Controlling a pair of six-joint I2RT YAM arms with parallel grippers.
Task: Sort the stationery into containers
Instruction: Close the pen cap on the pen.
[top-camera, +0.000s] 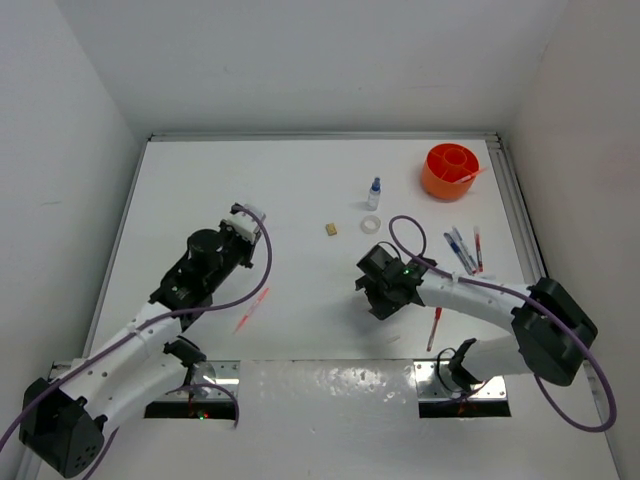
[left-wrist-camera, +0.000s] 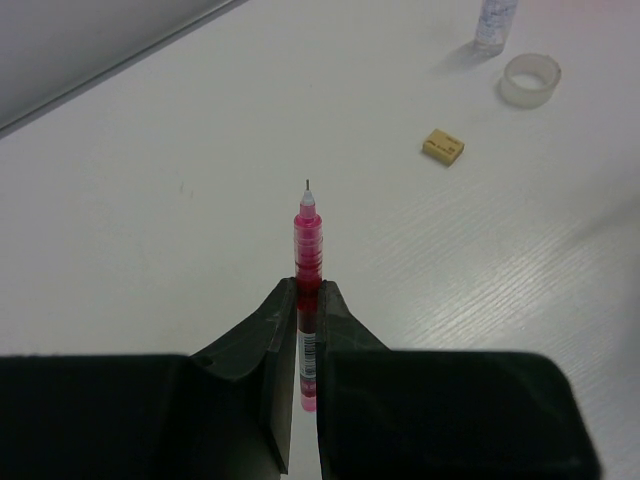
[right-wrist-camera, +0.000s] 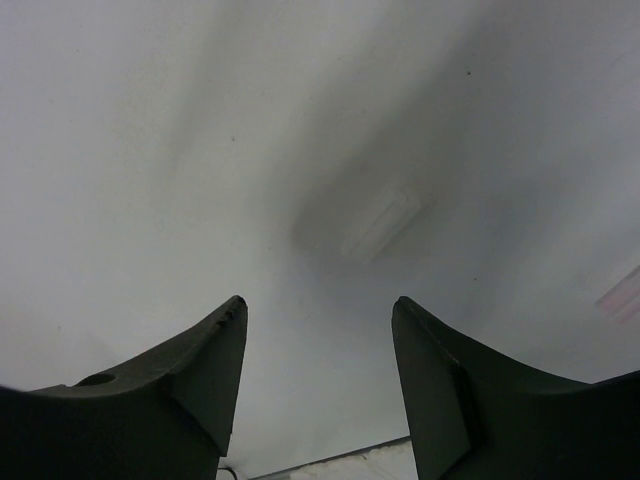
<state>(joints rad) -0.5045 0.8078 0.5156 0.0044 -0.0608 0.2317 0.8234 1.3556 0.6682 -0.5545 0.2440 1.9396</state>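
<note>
What is in the orange tub (top-camera: 449, 172) is too small to see. The left tool (left-wrist-camera: 308, 296) pinches a red pen (left-wrist-camera: 308, 235). The right tool (right-wrist-camera: 318, 320) has its jaws apart, holding nothing.

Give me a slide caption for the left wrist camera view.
Left gripper shut on a red pen, tip forward; tan eraser, tape ring and bottle beyond on the table.
</note>
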